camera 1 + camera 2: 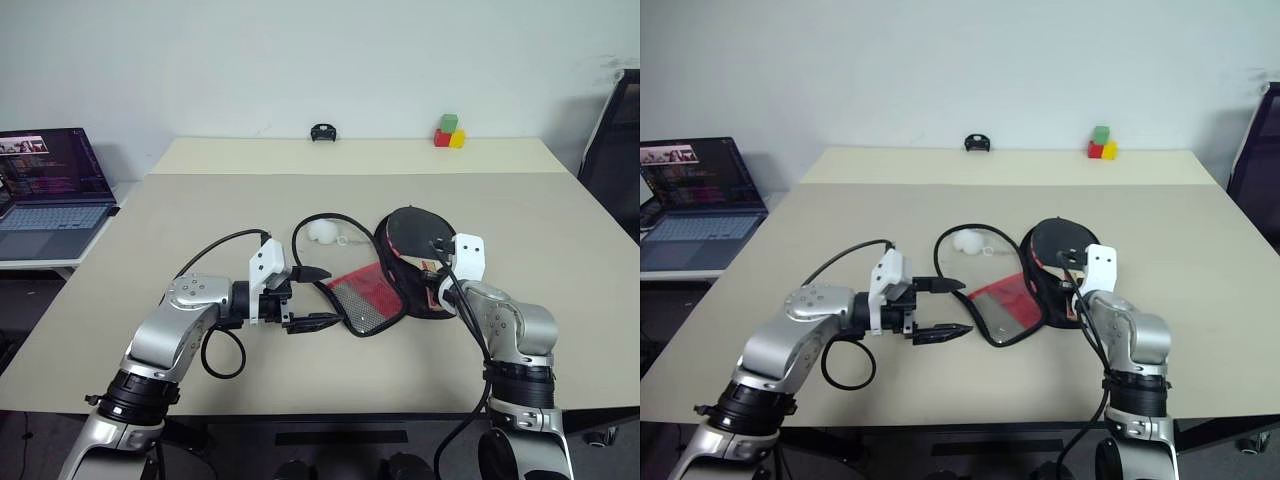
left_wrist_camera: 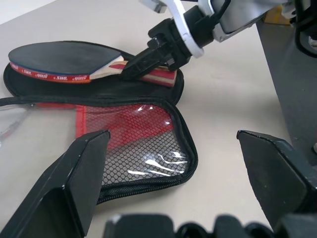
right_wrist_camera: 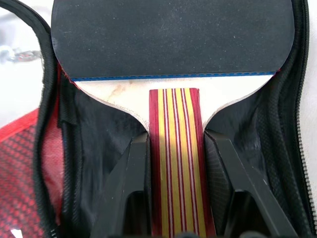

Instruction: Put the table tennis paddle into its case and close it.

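The right gripper point(image 3: 174, 163) clamps the striped handle of the table tennis paddle point(image 3: 171, 37), which lies inside the open case point(image 2: 143, 168) on the table point(image 1: 150, 230). The left gripper point(image 1: 312, 297) hovers spread wide beside the case's mesh flap, holding nothing

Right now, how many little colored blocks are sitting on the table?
3, clustered at the far right of the table: a green block on top, a red block and a yellow block beneath. More could hide behind them.
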